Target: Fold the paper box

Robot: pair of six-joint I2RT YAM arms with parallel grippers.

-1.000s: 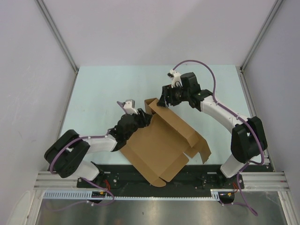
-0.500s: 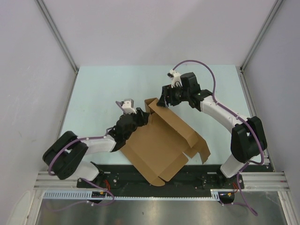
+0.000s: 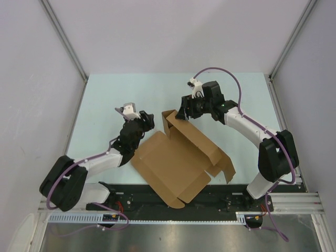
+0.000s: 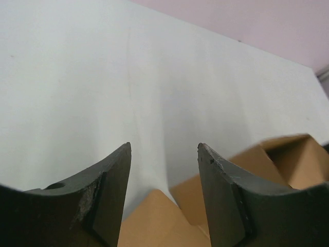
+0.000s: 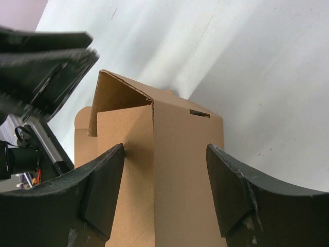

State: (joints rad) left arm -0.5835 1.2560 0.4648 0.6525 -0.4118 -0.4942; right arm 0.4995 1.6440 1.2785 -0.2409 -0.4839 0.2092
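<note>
The paper box (image 3: 178,163) is a brown cardboard die-cut lying mostly flat near the table's front, with its long right side and the corner flap (image 3: 170,122) at its far end folded up. My right gripper (image 3: 182,114) is open and straddles that upright folded corner (image 5: 154,154); its left finger (image 5: 105,180) lies against one panel. My left gripper (image 3: 145,119) hovers open just left of the raised flap, off the cardboard. Between its fingers in the left wrist view (image 4: 164,146) there is only bare table, with the box's edge (image 4: 149,221) below.
The mint table (image 3: 121,94) is enclosed by pale walls on three sides. A black mounting rail (image 3: 220,198) runs along the near edge, and the box's front flap overhangs it. A slit (image 5: 199,112) shows in the raised panel.
My left gripper has drawn back up and to the left, off the box's left edge, and its jaws have widened a little. The right arm and the raised flap have stayed put.
</note>
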